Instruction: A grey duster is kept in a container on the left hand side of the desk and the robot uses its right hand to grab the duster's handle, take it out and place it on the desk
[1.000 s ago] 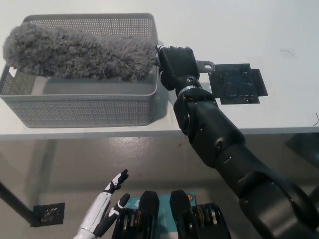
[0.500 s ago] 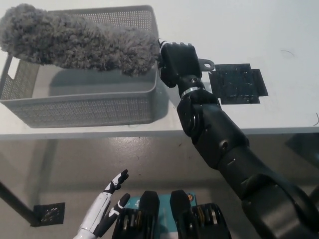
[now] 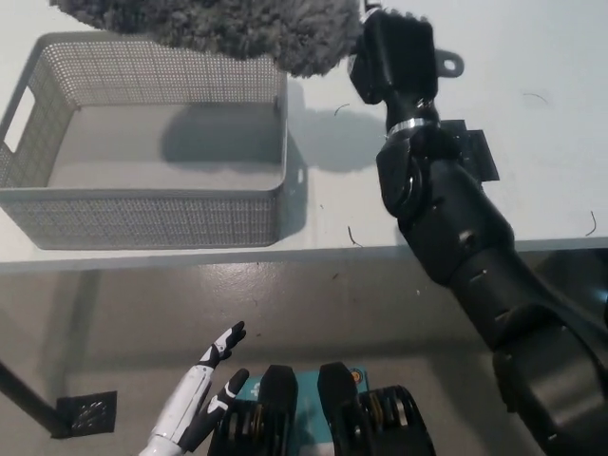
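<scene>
My right hand [image 3: 397,59] was closed around the handle of the grey duster [image 3: 218,24]; only the handle's loop end [image 3: 448,66] showed past the fingers. The duster's fluffy head was clear of the mesh container [image 3: 142,217], above its far rim, and ran leftward to the picture's top edge. Its shadow fell on the container floor and on the white desk [image 3: 532,57] beside it. A black mat [image 3: 478,152] lay partly behind my forearm. My left hand [image 3: 207,394] rested below the desk edge, fingers apart, holding nothing.
</scene>
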`<state>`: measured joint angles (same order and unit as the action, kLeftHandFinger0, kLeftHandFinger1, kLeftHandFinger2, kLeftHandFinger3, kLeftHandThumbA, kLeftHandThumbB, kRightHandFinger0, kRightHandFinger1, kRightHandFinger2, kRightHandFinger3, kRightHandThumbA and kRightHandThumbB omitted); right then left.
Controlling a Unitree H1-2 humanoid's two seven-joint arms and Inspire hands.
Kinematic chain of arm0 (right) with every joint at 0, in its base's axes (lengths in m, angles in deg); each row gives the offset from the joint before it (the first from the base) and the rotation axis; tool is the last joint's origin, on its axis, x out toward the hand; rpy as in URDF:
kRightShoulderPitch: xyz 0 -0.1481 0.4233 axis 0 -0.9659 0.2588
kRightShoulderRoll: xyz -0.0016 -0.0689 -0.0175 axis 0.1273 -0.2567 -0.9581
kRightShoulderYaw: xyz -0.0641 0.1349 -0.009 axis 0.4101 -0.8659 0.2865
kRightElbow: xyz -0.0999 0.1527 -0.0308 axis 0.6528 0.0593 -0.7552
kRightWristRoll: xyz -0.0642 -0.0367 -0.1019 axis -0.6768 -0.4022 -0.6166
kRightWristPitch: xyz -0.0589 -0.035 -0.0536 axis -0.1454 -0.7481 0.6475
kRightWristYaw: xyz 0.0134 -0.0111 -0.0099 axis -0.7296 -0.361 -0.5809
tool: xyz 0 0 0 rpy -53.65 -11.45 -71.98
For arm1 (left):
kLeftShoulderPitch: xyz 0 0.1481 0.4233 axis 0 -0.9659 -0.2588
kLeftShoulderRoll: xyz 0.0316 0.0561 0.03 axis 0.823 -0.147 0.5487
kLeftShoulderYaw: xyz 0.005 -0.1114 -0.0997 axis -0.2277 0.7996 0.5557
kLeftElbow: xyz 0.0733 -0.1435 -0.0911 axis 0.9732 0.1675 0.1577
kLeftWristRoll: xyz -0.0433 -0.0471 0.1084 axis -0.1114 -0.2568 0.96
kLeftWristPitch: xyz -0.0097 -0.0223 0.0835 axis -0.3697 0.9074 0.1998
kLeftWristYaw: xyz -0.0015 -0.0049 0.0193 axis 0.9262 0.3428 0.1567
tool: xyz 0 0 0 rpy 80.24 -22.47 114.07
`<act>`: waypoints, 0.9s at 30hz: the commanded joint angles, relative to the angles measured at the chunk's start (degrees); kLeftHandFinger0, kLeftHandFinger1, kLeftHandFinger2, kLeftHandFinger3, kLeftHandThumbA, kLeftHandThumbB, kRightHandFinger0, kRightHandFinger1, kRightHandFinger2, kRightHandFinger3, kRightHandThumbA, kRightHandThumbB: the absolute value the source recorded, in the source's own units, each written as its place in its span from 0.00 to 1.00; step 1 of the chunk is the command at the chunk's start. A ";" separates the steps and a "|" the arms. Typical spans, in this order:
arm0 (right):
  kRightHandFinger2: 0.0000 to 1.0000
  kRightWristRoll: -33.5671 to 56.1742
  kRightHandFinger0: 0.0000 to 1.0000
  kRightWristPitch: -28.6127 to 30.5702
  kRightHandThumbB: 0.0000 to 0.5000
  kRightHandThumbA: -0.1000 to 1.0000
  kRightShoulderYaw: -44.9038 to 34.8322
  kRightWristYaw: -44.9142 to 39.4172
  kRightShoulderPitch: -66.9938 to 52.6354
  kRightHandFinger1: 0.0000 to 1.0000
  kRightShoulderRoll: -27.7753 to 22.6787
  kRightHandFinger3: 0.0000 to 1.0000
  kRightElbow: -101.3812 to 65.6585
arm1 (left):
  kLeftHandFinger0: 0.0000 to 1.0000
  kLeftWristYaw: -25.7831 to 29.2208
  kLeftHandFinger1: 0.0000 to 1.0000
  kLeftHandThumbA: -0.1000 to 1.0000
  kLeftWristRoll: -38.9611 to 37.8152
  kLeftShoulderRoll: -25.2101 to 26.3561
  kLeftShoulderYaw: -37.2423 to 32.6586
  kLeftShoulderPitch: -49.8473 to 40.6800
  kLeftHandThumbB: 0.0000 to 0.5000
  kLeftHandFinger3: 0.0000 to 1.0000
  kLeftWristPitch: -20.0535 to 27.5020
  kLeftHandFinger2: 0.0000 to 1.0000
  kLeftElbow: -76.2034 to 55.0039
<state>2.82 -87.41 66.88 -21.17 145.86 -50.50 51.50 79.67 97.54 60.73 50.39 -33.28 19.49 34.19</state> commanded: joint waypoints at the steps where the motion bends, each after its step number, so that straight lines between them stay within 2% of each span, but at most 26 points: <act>1: 1.00 2.34 1.00 -2.96 0.99 0.58 1.04 -3.01 4.41 1.00 0.03 1.00 -2.18 | 1.00 -0.09 1.00 1.00 -0.05 0.78 -0.07 0.16 0.17 1.00 2.67 1.00 -1.38; 4: 1.00 3.70 1.00 -2.51 0.91 0.51 0.71 -3.42 4.06 1.00 -0.16 1.00 -2.05 | 1.00 -0.30 1.00 1.00 -0.28 0.69 -0.11 0.15 0.17 1.00 2.44 1.00 -1.55; 5: 1.00 3.87 0.99 -2.39 0.93 0.51 0.70 -2.87 3.98 1.00 -0.22 1.00 -1.93 | 1.00 -0.25 1.00 1.00 -0.21 0.70 -0.11 0.17 0.18 1.00 2.46 1.00 -1.50; 6: 1.00 3.88 0.91 -2.27 0.91 0.47 0.48 -0.86 3.95 1.00 -0.21 1.00 -1.44 | 1.00 0.00 1.00 1.00 0.01 0.70 -0.09 0.22 0.17 1.00 2.80 1.00 -1.27; 7: 1.00 3.37 0.64 -3.67 0.83 0.42 0.24 1.90 3.72 0.85 -0.07 1.00 -1.46 | 1.00 0.08 1.00 1.00 0.17 0.67 -0.15 0.01 0.17 1.00 2.88 1.00 -1.31; 8: 0.57 2.61 0.20 -4.92 0.57 0.29 0.31 4.16 3.65 0.39 -0.10 0.92 -1.55 | 1.00 0.00 1.00 1.00 0.12 0.68 -0.18 -0.08 0.18 1.00 2.84 1.00 -1.33; 9: 0.49 1.93 0.04 -5.72 0.62 0.27 0.51 5.94 3.67 0.25 -0.20 0.76 -1.55 | 1.00 -0.10 1.00 1.00 0.03 0.71 -0.19 -0.07 0.18 1.00 2.81 1.00 -1.30; 10: 0.31 1.30 0.01 -5.78 0.59 0.08 0.79 8.21 3.58 0.06 -0.45 0.53 -1.38 | 1.00 -0.09 1.00 1.00 0.10 0.73 -0.19 -0.05 0.18 1.00 2.77 1.00 -1.29; 11: 0.21 1.53 0.00 -5.62 0.43 0.00 0.54 9.17 3.39 0.00 -0.87 0.29 -1.25 | 1.00 -0.07 1.00 1.00 0.08 0.75 -0.18 0.02 0.17 1.00 2.92 1.00 -1.10; 12: 0.23 2.39 0.00 -4.86 0.42 0.00 0.03 9.58 3.43 0.00 -1.17 0.24 -0.66 | 1.00 -0.14 1.00 1.00 -0.13 0.85 -0.07 0.12 0.17 1.00 2.92 1.00 -1.05; 13: 0.44 3.69 0.00 -3.71 0.38 0.00 -0.81 9.77 3.07 0.07 -1.81 0.32 -0.36 | 1.00 -0.25 1.00 1.00 -0.27 0.84 0.00 0.06 0.18 1.00 2.56 1.00 -1.37; 15: 0.65 5.72 0.00 -2.79 0.35 0.00 -2.01 7.62 2.01 0.19 -2.80 0.49 -1.00 | 1.00 -0.45 1.00 1.00 -0.40 0.85 -0.10 -0.29 0.18 1.00 2.45 1.00 -1.61; 16: 0.74 6.33 0.00 -2.30 0.31 0.00 -2.43 7.22 1.61 0.28 -3.30 0.66 -1.06 | 1.00 -0.51 1.00 1.00 -0.34 0.87 -0.16 -0.42 0.17 1.00 2.39 1.00 -1.73; 17: 0.72 6.90 0.00 -1.82 0.31 0.00 -2.90 7.21 1.30 0.30 -3.79 0.71 -0.94 | 1.00 -0.42 1.00 1.00 -0.15 0.94 -0.19 -0.48 0.16 1.00 2.55 1.00 -1.64; 18: 0.70 7.71 0.00 -0.79 0.29 0.00 -3.45 7.34 1.03 0.32 -4.41 0.81 -0.72 | 1.00 -0.26 1.00 1.00 0.01 0.97 -0.16 -0.50 0.16 1.00 2.77 1.00 -1.46; 20: 0.72 10.01 0.00 1.02 0.27 0.00 -5.61 8.41 0.14 0.36 -5.82 0.92 -0.92 | 1.00 -0.41 1.00 1.00 0.01 0.93 -0.11 -0.90 0.18 1.00 1.94 1.00 -1.95; 23: 0.70 11.27 0.00 1.38 0.30 0.00 -7.28 9.07 -0.08 0.33 -6.79 0.89 -1.35 | 1.00 -0.24 1.00 1.00 -0.14 0.74 -0.13 -0.91 0.15 1.00 2.41 1.00 -1.53; 24: 0.68 12.99 0.00 1.85 0.31 0.00 -8.98 9.07 -0.40 0.28 -7.24 0.78 -2.30 | 1.00 -0.16 1.00 1.00 -0.10 0.64 -0.16 -0.97 0.16 1.00 2.42 1.00 -1.39; 25: 0.65 14.24 0.00 1.98 0.31 0.00 -10.28 8.91 -0.61 0.25 -7.45 0.74 -3.10 | 1.00 -0.13 1.00 1.00 -0.07 0.56 -0.18 -1.02 0.16 1.00 2.34 1.00 -1.36; 26: 0.60 15.45 0.00 2.77 0.33 0.00 -11.46 8.70 -1.19 0.21 -8.08 0.63 -4.31 | 1.00 -0.04 1.00 1.00 0.07 0.54 -0.19 -1.03 0.14 1.00 2.39 1.00 -1.35; 27: 0.59 15.79 0.00 3.49 0.34 0.00 -12.00 8.68 -1.67 0.18 -8.67 0.62 -5.15 | 1.00 0.07 1.00 1.00 0.17 0.53 -0.19 -0.99 0.14 1.00 2.53 1.00 -1.27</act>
<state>12.66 -88.51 58.05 -15.59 142.15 -56.82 51.10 79.64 97.50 60.81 50.35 -34.08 19.83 34.17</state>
